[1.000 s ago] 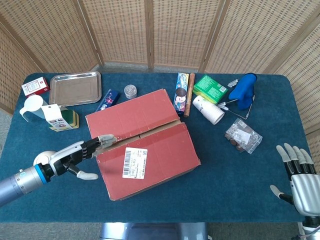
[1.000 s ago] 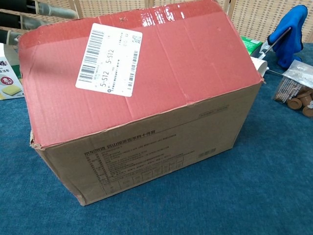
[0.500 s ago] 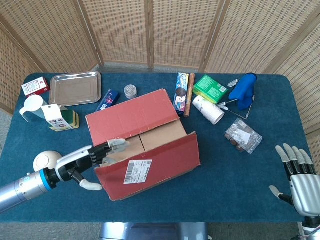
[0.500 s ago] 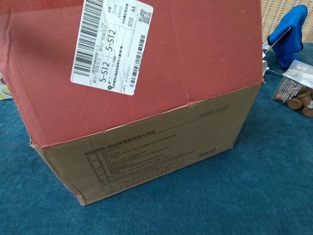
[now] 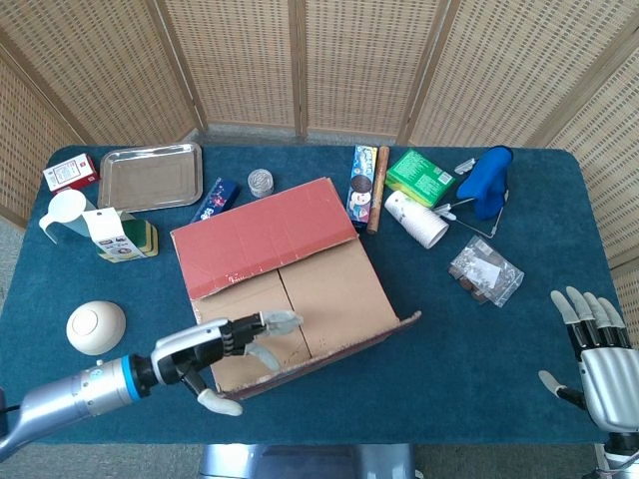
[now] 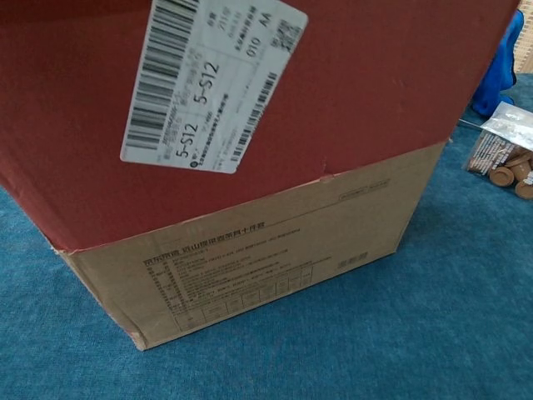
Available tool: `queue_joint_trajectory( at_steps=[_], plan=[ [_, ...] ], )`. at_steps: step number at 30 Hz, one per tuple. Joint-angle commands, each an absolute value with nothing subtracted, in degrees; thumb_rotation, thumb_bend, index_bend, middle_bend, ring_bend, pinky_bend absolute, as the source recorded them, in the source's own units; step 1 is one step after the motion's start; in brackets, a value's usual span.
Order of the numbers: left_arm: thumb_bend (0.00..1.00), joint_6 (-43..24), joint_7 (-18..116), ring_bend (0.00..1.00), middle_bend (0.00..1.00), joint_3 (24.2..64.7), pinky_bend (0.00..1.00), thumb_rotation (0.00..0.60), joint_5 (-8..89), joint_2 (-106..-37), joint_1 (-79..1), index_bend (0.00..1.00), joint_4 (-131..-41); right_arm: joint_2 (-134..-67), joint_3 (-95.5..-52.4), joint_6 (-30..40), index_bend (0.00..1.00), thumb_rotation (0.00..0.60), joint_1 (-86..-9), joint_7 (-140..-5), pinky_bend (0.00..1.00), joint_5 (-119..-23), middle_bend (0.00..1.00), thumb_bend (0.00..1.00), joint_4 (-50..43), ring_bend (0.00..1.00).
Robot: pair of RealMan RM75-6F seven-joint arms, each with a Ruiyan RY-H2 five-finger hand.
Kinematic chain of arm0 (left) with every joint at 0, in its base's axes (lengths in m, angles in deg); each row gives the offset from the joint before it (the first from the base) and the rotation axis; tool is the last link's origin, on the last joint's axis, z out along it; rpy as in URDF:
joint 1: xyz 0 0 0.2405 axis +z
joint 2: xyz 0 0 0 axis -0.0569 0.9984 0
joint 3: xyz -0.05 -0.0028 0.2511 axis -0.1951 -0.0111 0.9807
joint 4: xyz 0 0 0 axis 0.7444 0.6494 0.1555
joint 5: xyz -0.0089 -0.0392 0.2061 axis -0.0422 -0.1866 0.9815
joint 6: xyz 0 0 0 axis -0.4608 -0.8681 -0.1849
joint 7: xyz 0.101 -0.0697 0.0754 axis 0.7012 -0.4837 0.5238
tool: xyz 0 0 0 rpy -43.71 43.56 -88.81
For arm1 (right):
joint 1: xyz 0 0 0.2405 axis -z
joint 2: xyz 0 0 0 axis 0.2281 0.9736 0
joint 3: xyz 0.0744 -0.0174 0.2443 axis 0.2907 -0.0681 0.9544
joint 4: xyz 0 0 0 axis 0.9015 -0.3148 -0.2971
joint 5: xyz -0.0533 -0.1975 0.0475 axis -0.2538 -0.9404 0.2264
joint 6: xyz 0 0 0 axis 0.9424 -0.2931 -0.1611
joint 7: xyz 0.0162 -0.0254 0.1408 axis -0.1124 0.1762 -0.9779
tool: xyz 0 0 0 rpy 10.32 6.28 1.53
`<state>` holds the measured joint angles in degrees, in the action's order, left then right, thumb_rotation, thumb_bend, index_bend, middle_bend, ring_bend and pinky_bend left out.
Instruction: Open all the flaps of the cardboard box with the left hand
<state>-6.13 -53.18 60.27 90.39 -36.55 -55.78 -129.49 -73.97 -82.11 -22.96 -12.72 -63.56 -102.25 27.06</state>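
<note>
The cardboard box (image 5: 329,289) stands mid-table. Its far red flap (image 5: 262,235) lies closed, while the near red flap (image 5: 334,351) stands raised and looks edge-on in the head view. Two brown inner flaps (image 5: 300,299) show beneath, still folded down. My left hand (image 5: 222,347) is at the near flap's left end, its fingers stretched along the flap's inner face and its thumb outside; it grips nothing. In the chest view the raised flap (image 6: 366,75) with its white barcode label (image 6: 208,83) fills the top, above the box's brown side (image 6: 250,267). My right hand (image 5: 597,354) rests open at the lower right.
Left of the box are a white bowl (image 5: 96,326), a carton (image 5: 115,235), a white cup (image 5: 62,212) and a metal tray (image 5: 152,175). Behind and right lie snack boxes (image 5: 362,185), a green box (image 5: 420,177), a paper cup (image 5: 416,219), a blue glove (image 5: 486,182) and a bagged snack (image 5: 484,270).
My left hand has swept toward the table's near edge and lifted the near flap from flat to raised. The inner brown flaps have come into sight. The right hand stayed still.
</note>
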Motion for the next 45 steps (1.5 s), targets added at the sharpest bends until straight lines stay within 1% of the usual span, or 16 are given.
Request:
queue_joint_trajectory(
  at_steps=[1,5,10,16,23,26,36,41,45],
  plan=[
    [0.11,-4.51,-51.44,0.01,0.0,60.61,0.28,0.6,89.44,-38.81,-56.42,0.04,-130.15,-73.95,-82.12,-22.95,0.0,0.6,-12.72,-63.57,0.03,-102.27,0.0,0.0,27.05,0.0],
    [0.11,-2.67,-49.25,0.01,0.0,61.1,0.28,0.6,88.5,-41.55,-57.13,0.04,-130.59,-73.93,-82.2,-22.82,0.0,0.6,-12.75,-63.6,0.03,-102.32,0.0,0.0,27.06,0.0],
    [0.12,-1.52,-47.46,0.01,0.0,61.66,0.28,0.6,87.63,-42.71,-57.74,0.04,-130.82,-73.82,-82.19,-23.05,0.0,0.6,-12.67,-63.8,0.03,-102.46,0.0,0.0,27.14,0.0],
    [0.12,-1.48,-42.5,0.01,0.0,61.87,0.28,0.6,85.1,-40.57,-57.42,0.04,-131.28,-73.71,-82.23,-23.04,0.0,0.6,-12.68,-64.0,0.03,-102.58,0.0,0.0,27.13,0.0],
    [0.12,2.02,-36.91,0.01,0.0,62.88,0.27,0.6,81.14,-39.05,-56.83,0.04,-129.95,-73.82,-82.37,-22.91,0.0,0.6,-12.67,-63.62,0.03,-102.71,0.0,0.0,27.23,0.0],
    [0.12,3.27,-33.92,0.02,0.0,62.52,0.27,0.6,78.65,-39.17,-56.41,0.05,-128.82,-73.86,-82.38,-23.01,0.0,0.6,-12.62,-63.46,0.03,-102.79,0.0,0.0,27.31,0.0],
    [0.12,6.22,-18.31,0.01,0.0,59.29,0.16,0.6,69.72,-37.9,-54.78,0.06,-130.17,-73.98,-82.41,-22.49,0.0,0.6,-12.8,-63.18,0.03,-102.56,0.0,0.0,27.3,0.0],
    [0.12,9.73,-13.46,0.0,0.0,58.06,0.1,0.6,65.74,-37.88,-54.88,0.06,-131.3,-73.78,-82.44,-22.66,0.0,0.6,-12.71,-63.63,0.03,-102.59,0.0,0.0,27.38,0.0],
    [0.12,11.05,-9.75,0.0,0.0,57.21,0.07,0.6,63.44,-37.8,-54.52,0.06,-131.64,-73.69,-82.4,-22.68,0.0,0.6,-12.71,-63.85,0.03,-102.52,0.0,0.0,27.37,0.0]
  ],
)
